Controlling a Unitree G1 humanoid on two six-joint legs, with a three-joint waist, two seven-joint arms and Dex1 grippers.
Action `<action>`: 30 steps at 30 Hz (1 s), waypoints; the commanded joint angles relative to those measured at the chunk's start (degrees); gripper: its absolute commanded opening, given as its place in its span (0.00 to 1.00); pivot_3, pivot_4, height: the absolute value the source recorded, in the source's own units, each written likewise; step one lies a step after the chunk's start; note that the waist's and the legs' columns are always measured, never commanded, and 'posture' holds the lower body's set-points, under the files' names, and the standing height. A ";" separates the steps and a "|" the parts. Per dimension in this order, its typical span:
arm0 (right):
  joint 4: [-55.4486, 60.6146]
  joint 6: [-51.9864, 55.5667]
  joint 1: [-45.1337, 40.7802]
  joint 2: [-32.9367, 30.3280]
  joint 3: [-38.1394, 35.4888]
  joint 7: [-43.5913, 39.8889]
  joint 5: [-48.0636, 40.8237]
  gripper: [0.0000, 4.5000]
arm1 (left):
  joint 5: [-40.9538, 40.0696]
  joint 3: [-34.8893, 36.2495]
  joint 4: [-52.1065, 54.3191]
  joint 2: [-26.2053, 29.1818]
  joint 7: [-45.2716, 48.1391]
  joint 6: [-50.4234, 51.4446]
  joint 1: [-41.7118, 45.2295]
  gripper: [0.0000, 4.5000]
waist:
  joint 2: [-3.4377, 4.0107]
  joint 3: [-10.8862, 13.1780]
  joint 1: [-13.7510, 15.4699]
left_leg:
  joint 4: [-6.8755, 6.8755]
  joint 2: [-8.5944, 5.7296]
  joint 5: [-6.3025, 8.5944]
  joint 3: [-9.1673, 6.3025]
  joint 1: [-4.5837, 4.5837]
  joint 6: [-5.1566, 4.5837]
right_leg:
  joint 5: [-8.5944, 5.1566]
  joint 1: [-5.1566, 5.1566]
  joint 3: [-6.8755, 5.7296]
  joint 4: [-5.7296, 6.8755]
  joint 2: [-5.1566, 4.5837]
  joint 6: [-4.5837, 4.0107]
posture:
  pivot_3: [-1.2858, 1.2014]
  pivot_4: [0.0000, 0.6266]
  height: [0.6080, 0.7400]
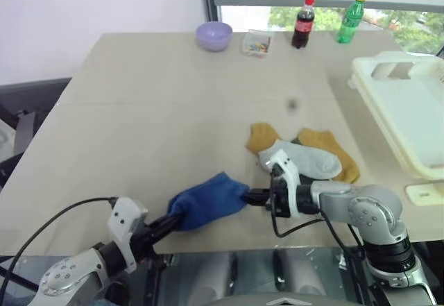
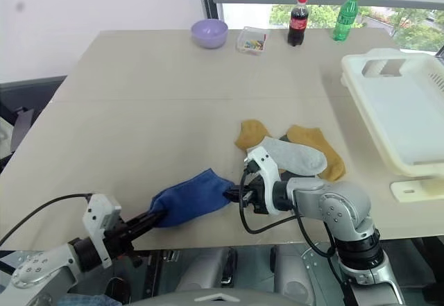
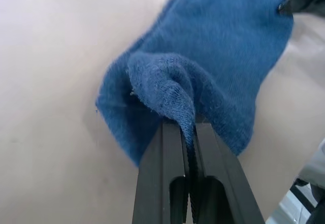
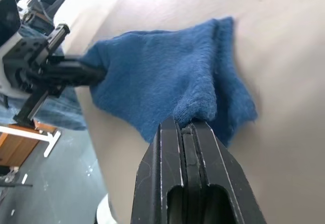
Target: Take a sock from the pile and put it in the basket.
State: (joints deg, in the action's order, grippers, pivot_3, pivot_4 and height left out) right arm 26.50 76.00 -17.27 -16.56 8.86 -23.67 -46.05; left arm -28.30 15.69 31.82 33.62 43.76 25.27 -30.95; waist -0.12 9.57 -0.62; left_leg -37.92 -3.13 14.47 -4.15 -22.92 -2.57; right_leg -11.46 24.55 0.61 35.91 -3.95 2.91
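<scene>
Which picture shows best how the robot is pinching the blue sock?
The left wrist view: the left gripper is shut on a bunched fold of the blue sock, seen close up. The right wrist view shows the right gripper pinching the other end. The eye views show the whole sock stretched between both, low over the table.

The basket [image 1: 409,122] runs off the picture's edge.

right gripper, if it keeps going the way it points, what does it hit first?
The right gripper points toward the robot's left, shut on the blue sock. Straight on, past the sock itself, it would likely meet the left gripper clamped on the sock's other end; depth is hard to judge.
</scene>
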 commanded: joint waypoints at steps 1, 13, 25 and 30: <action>0.39 -0.56 0.06 0.14 0.54 0.50 0.45 0.00 | 3.44 -2.12 -2.53 0.41 -1.12 -1.76 1.82 0.00 | 0.00 0.00 -0.04 | 0.00 0.00 0.00 0.00 0.01 0.00 | -0.01 -0.01 0.00 0.01 0.00 0.02 | 0.52 0.24 0.96; 0.55 -1.26 1.18 1.54 -4.45 4.89 2.53 0.00 | 10.68 -9.54 -13.24 -1.24 -4.09 -6.78 18.17 0.00 | 0.15 -0.13 0.13 | -0.02 -0.02 -0.05 -0.02 0.14 0.06 | 0.05 -0.10 -0.03 0.06 0.03 0.02 | 0.52 0.24 0.96; 7.23 -11.22 1.89 -4.93 -4.97 -1.15 3.36 0.55 | 9.84 -9.55 -15.73 0.55 -1.20 -8.29 19.26 0.00 | 0.16 -0.11 -0.10 | 0.02 0.01 -0.05 -0.03 0.13 0.05 | 0.03 -0.08 -0.01 0.04 0.06 0.20 | 0.52 0.24 0.96; 7.94 -24.38 0.81 -8.62 0.38 -7.65 9.98 0.55 | 6.21 -9.15 -15.40 0.22 0.11 -5.57 20.09 0.16 | 0.15 -0.11 -0.10 | 0.02 0.01 -0.05 -0.03 0.13 0.05 | 0.03 -0.09 -0.04 0.04 0.06 0.31 | 0.52 0.24 0.96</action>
State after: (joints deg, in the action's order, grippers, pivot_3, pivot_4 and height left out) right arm 31.84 56.41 -15.32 -24.90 7.32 -28.65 -37.85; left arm -20.50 6.66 17.00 33.57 42.69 17.60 -10.19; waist 0.03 9.45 -0.72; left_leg -37.90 -3.11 14.42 -4.18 -22.79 -2.53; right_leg -11.44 24.46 0.56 35.95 -3.87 3.24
